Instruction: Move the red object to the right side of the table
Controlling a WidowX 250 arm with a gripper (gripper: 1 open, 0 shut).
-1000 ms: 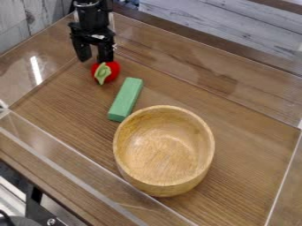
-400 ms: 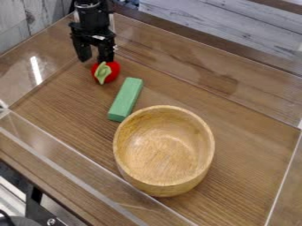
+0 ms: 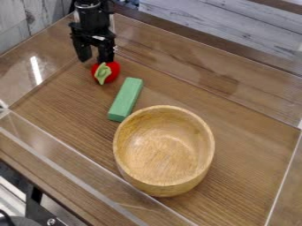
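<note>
Black hand [image 3: 92, 56], pointing down with its fingers spread apart, stands near the tabletop's [image 3: 224, 97] far left corner. The red object [image 3: 105, 71] lies just below its fingertips, unheld. Beside it: green block [image 3: 125, 98]; nearer the front edge, wooden bowl [image 3: 164, 148].

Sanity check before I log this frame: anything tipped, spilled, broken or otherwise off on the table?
Nothing stands out. The red object lies beside the green block, the wooden bowl sits upright and empty, and the open gripper hangs just behind the red object. No spills or damage visible.
</note>
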